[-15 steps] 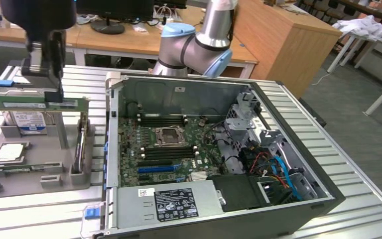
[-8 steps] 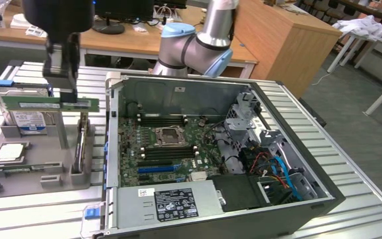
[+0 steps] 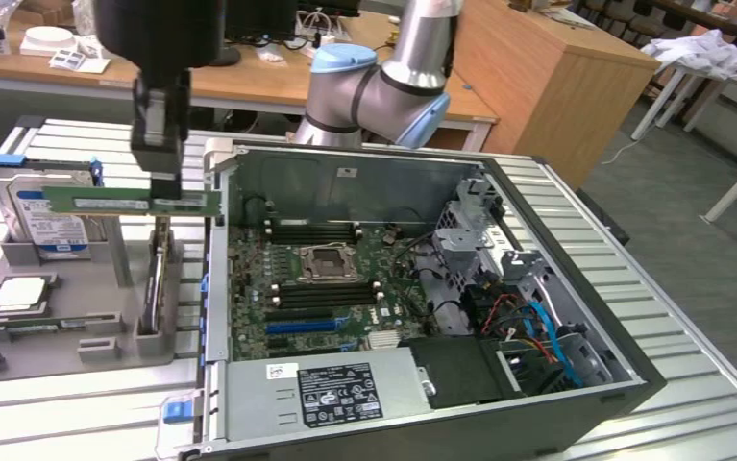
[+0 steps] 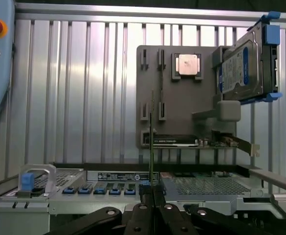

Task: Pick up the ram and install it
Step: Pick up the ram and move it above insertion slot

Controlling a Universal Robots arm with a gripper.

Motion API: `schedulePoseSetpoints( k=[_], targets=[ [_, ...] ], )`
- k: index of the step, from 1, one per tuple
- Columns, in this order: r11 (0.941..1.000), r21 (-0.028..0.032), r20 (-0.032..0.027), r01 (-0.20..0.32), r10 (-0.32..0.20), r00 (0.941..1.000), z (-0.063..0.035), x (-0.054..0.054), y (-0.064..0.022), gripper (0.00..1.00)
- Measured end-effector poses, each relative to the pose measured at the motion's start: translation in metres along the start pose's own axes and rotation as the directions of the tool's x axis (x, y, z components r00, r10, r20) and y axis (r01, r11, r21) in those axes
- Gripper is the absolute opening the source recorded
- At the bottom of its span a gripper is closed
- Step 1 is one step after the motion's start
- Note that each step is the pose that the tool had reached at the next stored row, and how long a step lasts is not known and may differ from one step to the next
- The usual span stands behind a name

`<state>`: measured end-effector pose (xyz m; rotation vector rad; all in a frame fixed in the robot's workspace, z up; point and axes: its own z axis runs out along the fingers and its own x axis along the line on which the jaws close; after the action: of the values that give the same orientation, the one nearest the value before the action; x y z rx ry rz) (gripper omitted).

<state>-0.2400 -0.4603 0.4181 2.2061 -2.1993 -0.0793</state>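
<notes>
The ram (image 3: 111, 202), a long thin green board, hangs level in the air above the grey holder (image 3: 61, 327), at the exterior view's left of the open computer case (image 3: 574, 384). My gripper (image 3: 163, 190) is shut on it from above, near its end closest to the case. In the wrist view the ram (image 4: 151, 142) shows edge-on as a thin upright strip rising from my gripper (image 4: 152, 195). The motherboard (image 3: 342, 317) lies flat inside the case, with black memory slots (image 3: 310, 230) beside the CPU socket (image 3: 326, 259).
The grey holder carries a hard drive (image 3: 37, 206) in a blue-clipped bracket and a square silver CPU chip (image 3: 19, 293). A power supply (image 3: 330, 389) and a cable-filled drive bay (image 3: 535, 327) fill the case's near side. The ribbed metal table (image 3: 714, 365) carries everything.
</notes>
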Motion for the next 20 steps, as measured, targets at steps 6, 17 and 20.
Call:
schedulePoseSetpoints(
  k=[6,17,20],
  targets=[
    [1.0,-0.0015,-0.0002,0.0,0.0,1.0,-0.001,0.0,-0.0178,0.11],
    [1.0,-0.003,-0.0001,0.0,0.0,1.0,-0.0029,0.0,-0.0524,0.11],
    [1.0,-0.0031,0.0,0.0,0.0,1.0,-0.0034,0.0,-0.0629,0.11]
  ],
)
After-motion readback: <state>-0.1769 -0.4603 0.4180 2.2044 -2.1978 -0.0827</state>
